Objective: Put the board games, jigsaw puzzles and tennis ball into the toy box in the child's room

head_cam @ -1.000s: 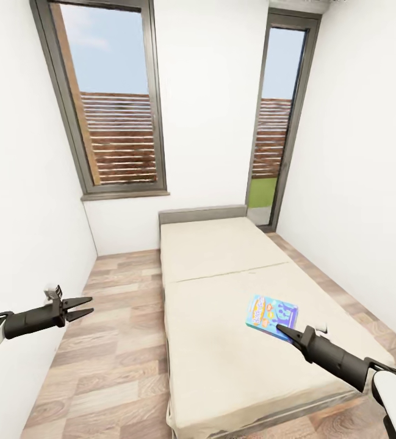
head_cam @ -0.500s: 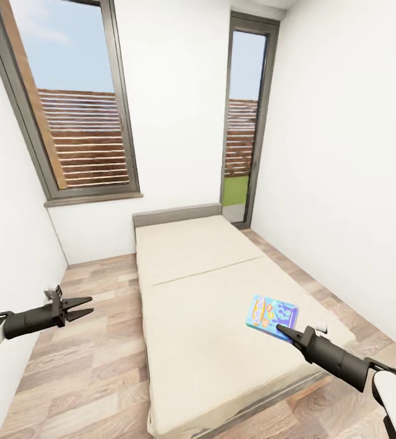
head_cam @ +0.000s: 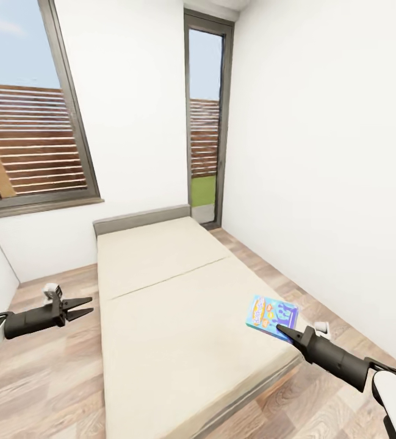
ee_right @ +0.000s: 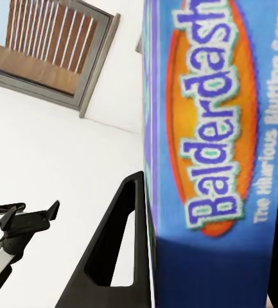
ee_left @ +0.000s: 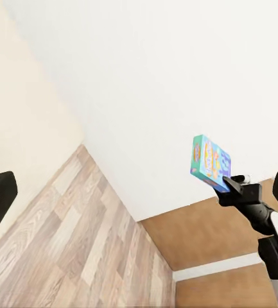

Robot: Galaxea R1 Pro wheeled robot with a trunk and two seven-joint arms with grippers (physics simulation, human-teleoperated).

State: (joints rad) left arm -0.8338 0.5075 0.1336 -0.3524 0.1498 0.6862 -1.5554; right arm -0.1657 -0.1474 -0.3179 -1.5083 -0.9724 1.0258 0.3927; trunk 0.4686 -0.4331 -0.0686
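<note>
board game (head_cam: 272, 313) | blue box, orange "Balderdash" label | tilted, held off bed in right gripper (head_cam: 281, 330)

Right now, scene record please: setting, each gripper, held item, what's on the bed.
setting: narrow room, bed on wood floor, window and glass door on the far wall
right gripper: shut on board game
board game: blue box, "Balderdash" printed on it, held off the mattress
left gripper: open, holding nothing, above the floor beside the bed
bed surface: bare mattress, no toys visible on it
</note>
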